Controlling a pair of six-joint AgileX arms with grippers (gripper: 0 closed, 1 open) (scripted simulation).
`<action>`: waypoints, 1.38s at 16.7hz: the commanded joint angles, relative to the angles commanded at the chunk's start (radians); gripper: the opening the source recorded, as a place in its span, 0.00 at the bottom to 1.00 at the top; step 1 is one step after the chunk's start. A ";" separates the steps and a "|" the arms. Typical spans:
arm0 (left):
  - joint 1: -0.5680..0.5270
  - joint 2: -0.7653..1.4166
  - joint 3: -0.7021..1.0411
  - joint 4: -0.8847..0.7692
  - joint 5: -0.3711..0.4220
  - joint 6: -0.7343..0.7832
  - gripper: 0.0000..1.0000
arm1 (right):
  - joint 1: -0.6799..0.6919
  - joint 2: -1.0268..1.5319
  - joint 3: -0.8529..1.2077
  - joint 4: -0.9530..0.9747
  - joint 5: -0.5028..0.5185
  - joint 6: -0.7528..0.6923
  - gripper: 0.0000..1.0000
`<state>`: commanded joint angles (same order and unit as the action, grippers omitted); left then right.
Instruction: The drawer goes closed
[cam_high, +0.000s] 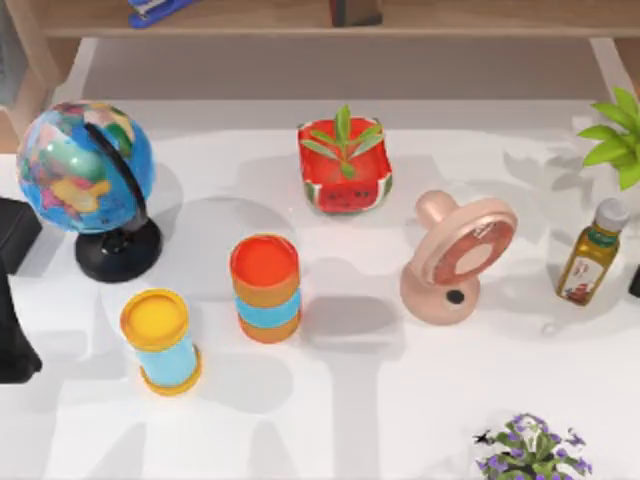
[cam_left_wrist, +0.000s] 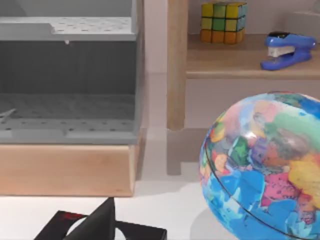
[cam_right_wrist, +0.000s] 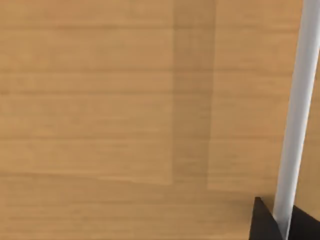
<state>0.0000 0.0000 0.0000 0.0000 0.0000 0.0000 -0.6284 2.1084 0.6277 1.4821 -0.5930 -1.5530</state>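
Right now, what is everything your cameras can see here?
globe: one, blue and multicoloured on a black stand, table's left
stacked cups: one stack, orange and blue, centre
yellow-lidded cup: one, yellow and blue, front left
watermelon pot: one, red with green plant, back centre
fan: one, pink, right of centre
oil bottle: one, amber, grey cap, right
flowers: one bunch, purple, front right
stapler: one, blue, shelf
puzzle cube: one, multicoloured, shelf
drawer: one, grey inside, wooden front, open
left gripper: black, near the globe
right gripper: black, against wood
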 joint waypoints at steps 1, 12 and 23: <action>0.000 0.000 0.000 0.000 0.000 0.000 1.00 | 0.016 0.011 0.030 -0.019 0.016 0.000 0.00; 0.000 0.000 0.000 0.000 0.000 0.000 1.00 | 0.074 0.069 0.171 -0.107 0.080 -0.002 0.00; 0.000 0.000 0.000 0.000 0.000 0.000 1.00 | 0.133 0.144 0.360 -0.221 0.146 0.001 0.00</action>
<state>0.0000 0.0000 0.0000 0.0000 0.0000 0.0000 -0.4958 2.2527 0.9872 1.2615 -0.4472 -1.5521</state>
